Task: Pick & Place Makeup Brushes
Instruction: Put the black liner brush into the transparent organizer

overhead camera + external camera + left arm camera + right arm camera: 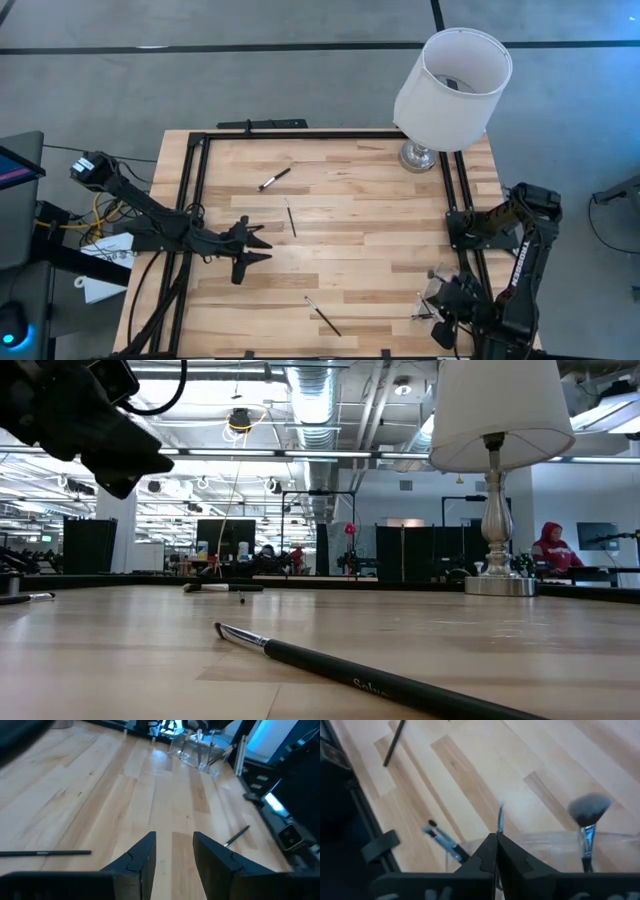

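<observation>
A long black brush [400, 685] lies nearest the low camera, flat on the wooden surface [370, 240], with its small tip pointing away to the left. From above, the same brush sits near the front edge of the surface, a little right of the middle.

Three more brushes lie farther back. One thin brush [291, 219] lies near the middle, just past the left gripper [258, 243]. Another brush with a pale end [274, 179] lies farther back still, well apart from both arms. The third lies over to the left.

The left gripper hovers over the left part of the surface. Its fingers [142, 857] are apart, with a gap between them and nothing inside (they look ready to grab). In its own wrist view a thin brush lies off to one side, not between the fingers.

The right gripper [496, 847] is at the front right corner, over a clear holder [545, 842]. Its fingers are pressed together. A thin brush [500, 819] stands right in front of them, but it is hard to tell if they hold it. A fluffy brush [587, 815] already stands in the holder.

So the job looks partly done: some brushes are in the holder and four lie loose. The next step is likely for the left gripper to line up over the nearest thin brush, come down and close on its handle. The handle is very slim, so the fingers must come down right on it.

A lamp [452, 88] stands at the back right corner.
</observation>
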`<state>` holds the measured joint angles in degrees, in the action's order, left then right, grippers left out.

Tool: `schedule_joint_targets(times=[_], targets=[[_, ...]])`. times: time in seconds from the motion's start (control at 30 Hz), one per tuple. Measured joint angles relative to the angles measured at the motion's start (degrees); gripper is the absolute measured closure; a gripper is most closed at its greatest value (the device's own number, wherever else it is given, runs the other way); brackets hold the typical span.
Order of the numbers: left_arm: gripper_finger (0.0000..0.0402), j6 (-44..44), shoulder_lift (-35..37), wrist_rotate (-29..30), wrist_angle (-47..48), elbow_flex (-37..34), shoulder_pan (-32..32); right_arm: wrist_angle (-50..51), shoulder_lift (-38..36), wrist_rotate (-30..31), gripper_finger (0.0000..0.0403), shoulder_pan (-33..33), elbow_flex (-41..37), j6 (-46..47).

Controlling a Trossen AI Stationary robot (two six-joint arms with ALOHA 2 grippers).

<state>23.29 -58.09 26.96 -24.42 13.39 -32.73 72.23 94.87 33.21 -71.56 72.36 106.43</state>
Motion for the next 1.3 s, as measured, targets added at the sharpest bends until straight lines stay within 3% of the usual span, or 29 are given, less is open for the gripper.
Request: schedule_joint_targets(times=[0.17,0.43,0.57,0.73,0.9,1.1,1.3], targets=[[0.0283,1.41,0.01,2.88,9.73,1.46,-0.07,-0.27,0.00,1.28,0.0402,1.26,0.00,-1.91],[0.0308,6.06,-0.44,7.86,37.14,12.43,0.79,-0.57,0.02,12.53,0.0402,3.10,3.83,-11.00],[0.0308,5.14,-1.96,8.61,39.59,14.93,5.59,-0.66,0.02,23.24,0.0402,5.66,6.24,-20.76],[0.0292,4.22,-5.54,1.69,39.90,15.58,11.81,-1.39,0.02,33.12,0.0402,12.10,6.88,-30.11],[0.0261,5.24,-10.03,-0.18,39.54,15.58,14.40,-7.34,0.03,30.94,0.0402,21.14,5.42,-37.60],[0.0209,11.72,-14.18,-0.54,36.10,15.59,23.08,-21.38,0.07,26.24,0.0402,29.75,1.74,-53.86],[0.0163,13.02,-18.81,-8.62,28.22,15.61,32.99,-27.29,0.07,23.21,0.0402,34.64,-1.34,-60.37]])
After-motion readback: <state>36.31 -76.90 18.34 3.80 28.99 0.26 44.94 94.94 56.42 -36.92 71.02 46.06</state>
